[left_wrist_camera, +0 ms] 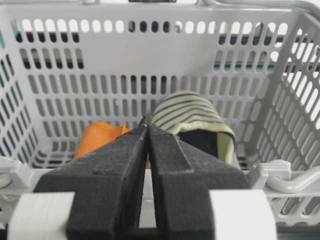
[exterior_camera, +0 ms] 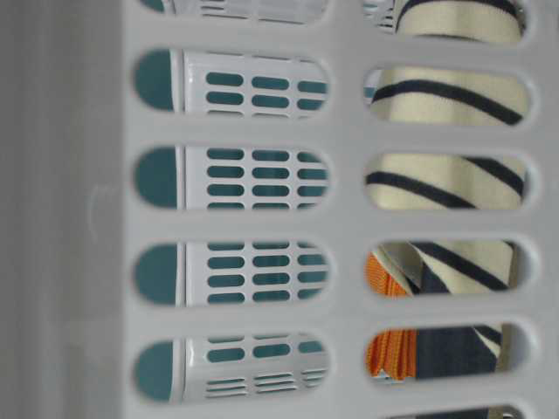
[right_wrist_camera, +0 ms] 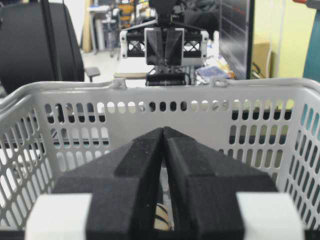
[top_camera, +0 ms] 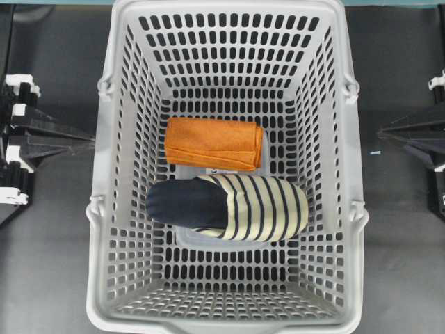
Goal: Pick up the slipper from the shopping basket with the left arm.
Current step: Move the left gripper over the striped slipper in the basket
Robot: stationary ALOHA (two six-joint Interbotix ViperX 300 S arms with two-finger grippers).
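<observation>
The cream, navy-striped slipper (top_camera: 236, 205) lies right way up on the floor of the grey shopping basket (top_camera: 104, 139), its dark insole towards the left. My left gripper (top_camera: 87, 142) is shut and empty, outside the basket's left wall. In the left wrist view its shut tips (left_wrist_camera: 148, 125) point over the rim (left_wrist_camera: 150, 50) at the slipper (left_wrist_camera: 190, 115). My right gripper (top_camera: 381, 132) is shut and empty outside the right wall; the right wrist view shows its tips (right_wrist_camera: 163, 130) at the basket (right_wrist_camera: 150, 92). The slipper shows through the slots in the table-level view (exterior_camera: 445, 179).
A folded orange cloth (top_camera: 212, 142) lies in the basket just behind the slipper, close to it; it also shows in the left wrist view (left_wrist_camera: 97, 137) and the table-level view (exterior_camera: 384, 349). The basket's tall slotted walls (exterior_camera: 349, 218) surround both. The dark table lies either side.
</observation>
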